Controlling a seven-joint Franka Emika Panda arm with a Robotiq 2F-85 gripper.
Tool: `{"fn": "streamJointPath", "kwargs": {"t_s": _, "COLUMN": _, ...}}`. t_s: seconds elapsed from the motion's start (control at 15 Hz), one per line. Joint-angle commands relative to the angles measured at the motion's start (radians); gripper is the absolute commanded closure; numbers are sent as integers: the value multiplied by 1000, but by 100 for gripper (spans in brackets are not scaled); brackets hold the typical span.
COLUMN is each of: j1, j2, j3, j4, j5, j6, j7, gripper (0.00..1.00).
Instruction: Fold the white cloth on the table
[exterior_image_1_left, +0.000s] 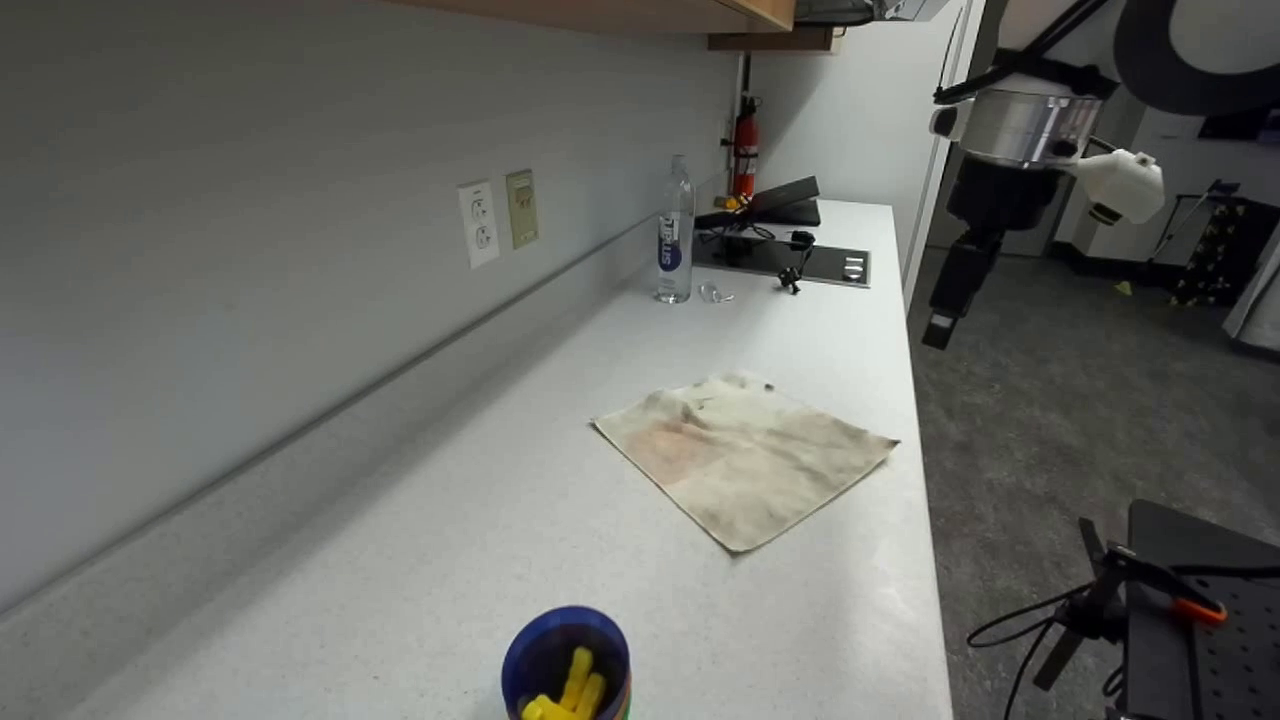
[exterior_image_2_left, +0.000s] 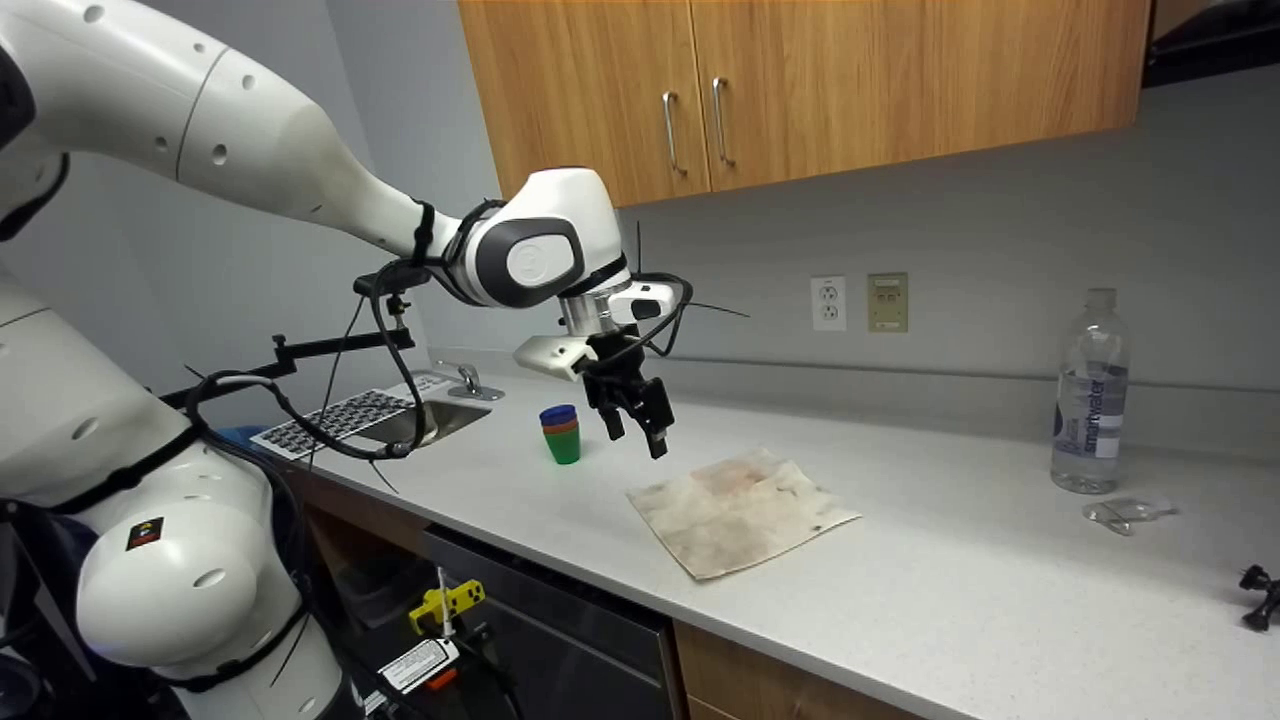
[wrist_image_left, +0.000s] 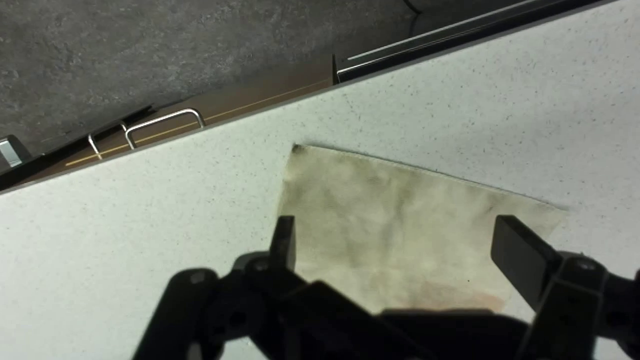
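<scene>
The white cloth lies spread on the counter, stained brown and grey, with slight wrinkles. It shows in both exterior views (exterior_image_1_left: 745, 470) (exterior_image_2_left: 740, 515) and in the wrist view (wrist_image_left: 390, 200), where one corner has a dark spot. My gripper is open and empty, its fingers wide apart in the wrist view (wrist_image_left: 395, 237). It hangs above the counter, clear of the cloth, pointing down and tilted, in both exterior views (exterior_image_1_left: 938, 330) (exterior_image_2_left: 636, 443). In the wrist view the fingers and gripper body hide the lower part of the cloth.
Stacked coloured cups (exterior_image_2_left: 561, 435) with yellow pieces inside (exterior_image_1_left: 570, 690) stand near the cloth. A water bottle (exterior_image_2_left: 1090, 400) and a clear plastic piece (exterior_image_2_left: 1125, 513) stand farther along. Wooden cabinets (exterior_image_2_left: 820, 90) hang above. The counter's front edge (wrist_image_left: 250, 116) runs close to a cloth corner.
</scene>
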Motion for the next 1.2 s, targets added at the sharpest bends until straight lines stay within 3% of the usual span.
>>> {"fn": "streamJointPath", "kwargs": {"t_s": 0.0, "j1": 3, "j2": 6, "j3": -3, "j4": 6, "j5": -1, "j6": -2, "j7": 1, "gripper": 0}}
{"fn": "streamJointPath", "kwargs": {"t_s": 0.4, "j1": 4, "j2": 63, "j3": -5, "j4": 52, "j5": -7, "j6": 14, "j7": -13, "gripper": 0}}
{"fn": "streamJointPath", "kwargs": {"t_s": 0.87, "j1": 3, "j2": 337, "j3": -15, "j4": 316, "j5": -4, "j6": -17, "j7": -71, "gripper": 0}}
{"fn": "streamJointPath", "kwargs": {"t_s": 1.13, "j1": -8, "j2": 477, "j3": -17, "j4": 417, "j5": 17, "j6": 45, "j7": -146, "gripper": 0}}
